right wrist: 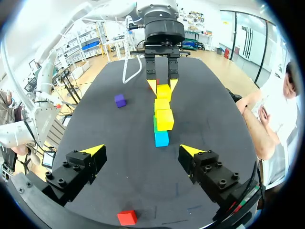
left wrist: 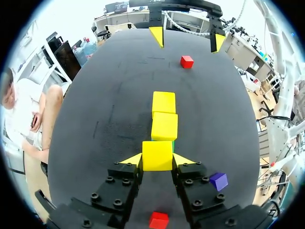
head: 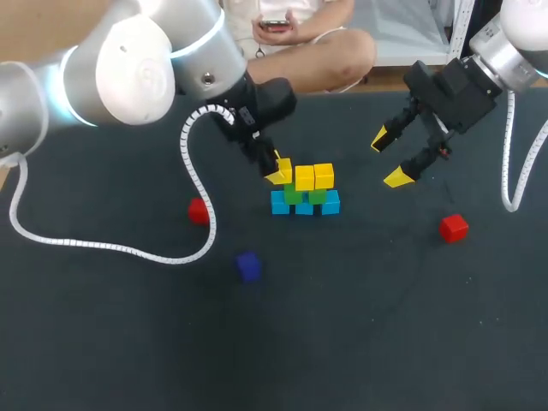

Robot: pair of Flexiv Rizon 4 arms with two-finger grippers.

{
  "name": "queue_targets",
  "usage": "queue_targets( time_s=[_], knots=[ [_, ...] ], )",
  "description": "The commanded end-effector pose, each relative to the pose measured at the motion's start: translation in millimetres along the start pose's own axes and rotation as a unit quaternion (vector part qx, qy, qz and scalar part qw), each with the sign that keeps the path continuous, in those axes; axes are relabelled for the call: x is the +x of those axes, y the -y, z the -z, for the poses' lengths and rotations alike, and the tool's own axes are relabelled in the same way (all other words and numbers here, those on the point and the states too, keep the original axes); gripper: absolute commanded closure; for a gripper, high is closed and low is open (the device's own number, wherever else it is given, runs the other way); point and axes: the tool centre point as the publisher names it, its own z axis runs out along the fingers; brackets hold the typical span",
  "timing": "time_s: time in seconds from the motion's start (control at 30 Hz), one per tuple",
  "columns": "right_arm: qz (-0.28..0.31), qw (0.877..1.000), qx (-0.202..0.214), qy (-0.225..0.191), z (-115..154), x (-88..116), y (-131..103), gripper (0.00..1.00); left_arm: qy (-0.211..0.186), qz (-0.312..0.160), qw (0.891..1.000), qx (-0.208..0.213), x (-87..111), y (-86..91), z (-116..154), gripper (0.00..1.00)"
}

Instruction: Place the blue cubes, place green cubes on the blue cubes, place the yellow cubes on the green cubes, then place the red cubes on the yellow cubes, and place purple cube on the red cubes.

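A stack stands mid-table: a row of blue cubes [head: 330, 203] at the bottom, green cubes [head: 317, 196] on them, and two yellow cubes [head: 314, 176] on the green. My left gripper [head: 278, 169] is shut on a third yellow cube [left wrist: 157, 155] at the stack's left end, in line with the other two yellow cubes [left wrist: 164, 125]. Whether it rests on the green layer is hidden. My right gripper [head: 390, 158] hangs open and empty to the right of the stack, above the table. The right wrist view shows the row end-on, with a blue cube [right wrist: 161, 138] nearest.
One red cube [head: 199, 210] lies left of the stack, under the left arm's cable. Another red cube [head: 454, 228] lies at the right, below my right gripper. The purple cube [head: 248, 265] sits alone in front of the stack.
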Motion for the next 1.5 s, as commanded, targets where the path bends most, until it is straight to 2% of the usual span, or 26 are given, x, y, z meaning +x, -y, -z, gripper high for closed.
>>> queue_targets(
  time_s=[0.03,1.5],
  knots=[
    [0.000,1.000,0.000,0.001,-0.2,0.1,0.2,0.00,-0.001,-0.003,1.000,0.003,-2.1,-0.5,-0.9,1.00],
    [0.000,1.000,0.000,0.001,-0.2,0.1,0.2,0.00,0.004,-0.006,1.000,0.013,-2.1,-3.2,-7.5,1.00]
  ],
)
